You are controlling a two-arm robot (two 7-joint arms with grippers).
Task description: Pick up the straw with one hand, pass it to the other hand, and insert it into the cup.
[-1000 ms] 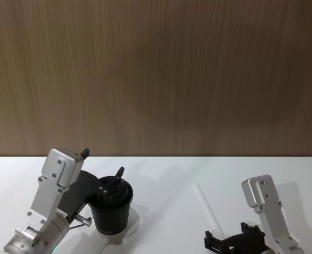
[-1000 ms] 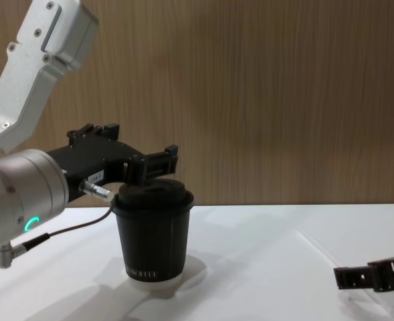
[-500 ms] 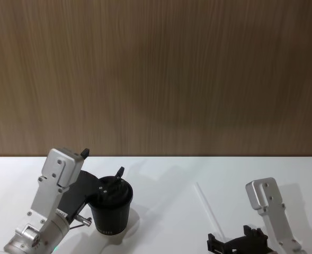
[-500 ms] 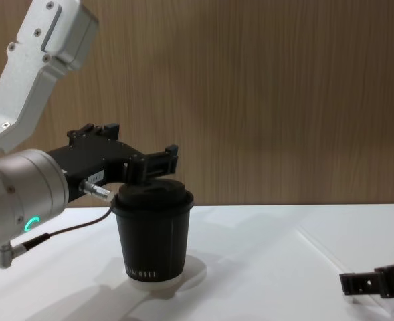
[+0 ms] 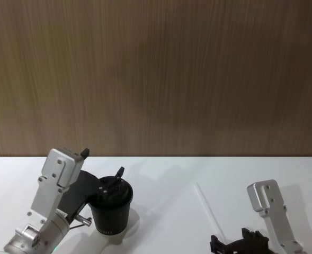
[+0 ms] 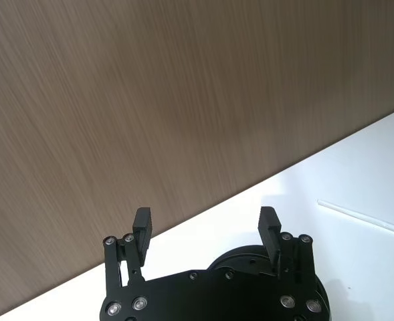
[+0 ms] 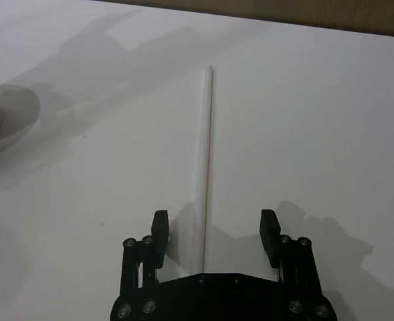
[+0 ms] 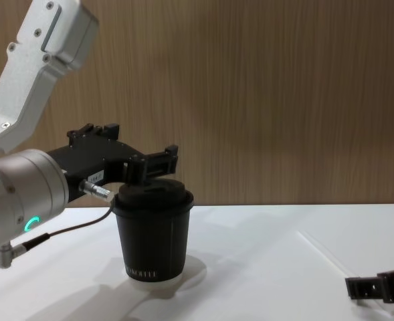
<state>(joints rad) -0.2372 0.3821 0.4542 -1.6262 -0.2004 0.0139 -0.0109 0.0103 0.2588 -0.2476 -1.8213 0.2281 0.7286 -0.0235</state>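
The black cup point(image 5: 110, 210) point(image 8: 153, 235) with its domed lid stands upright on the white table, left of centre. My left gripper point(image 5: 103, 162) point(image 6: 205, 219) point(image 8: 128, 144) hovers open just above and behind the lid, holding nothing. The white straw point(image 5: 206, 206) point(image 7: 207, 147) point(image 8: 320, 247) point(image 6: 364, 217) lies flat on the table to the right of the cup. My right gripper point(image 7: 215, 221) point(image 5: 230, 241) point(image 8: 377, 287) sits low over the straw's near end, open. The straw runs between its two fingers, closer to one of them and untouched.
The white table point(image 5: 161, 222) ends at a brown wood-panel wall point(image 5: 156, 79) behind. Bare tabletop separates the cup from the straw. My left arm's silver housing point(image 8: 23, 194) looms large beside the cup.
My right gripper has drawn back toward the robot along the straw, staying open. The left arm, the cup and the straw have not moved.
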